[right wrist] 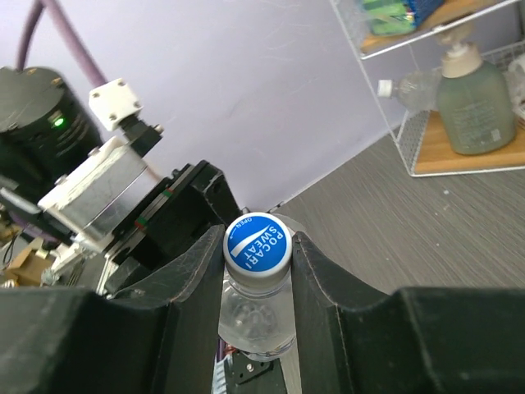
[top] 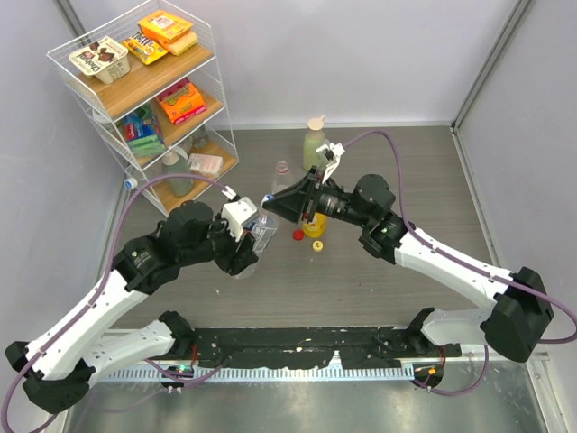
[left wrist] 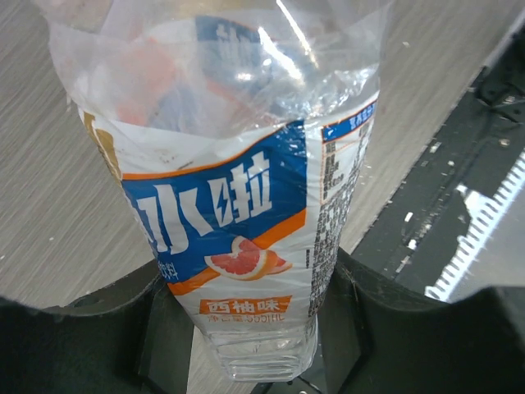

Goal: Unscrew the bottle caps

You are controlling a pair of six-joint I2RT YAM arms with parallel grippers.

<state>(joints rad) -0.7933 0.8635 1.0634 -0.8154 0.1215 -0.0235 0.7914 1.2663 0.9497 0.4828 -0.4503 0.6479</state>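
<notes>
Looking down from above, we find the red cap (top: pixel 298 235) and yellow cap (top: pixel 317 244) lying loose on the table (top: pixel 406 162) just beside the right gripper (top: pixel 270 202), so two look done. On the left wrist, the left gripper (left wrist: pixel 254 328) clamps the bottle (left wrist: pixel 246 205) low between its fingers. On the right wrist, closed jaws pinch the blue-white cap (right wrist: pixel 257 244), seated on the neck; this one is left to unscrew.

Top camera looks down from behind — both wrist cameras press close on one shared bottle (left wrist: pixel 246 230).
</notes>
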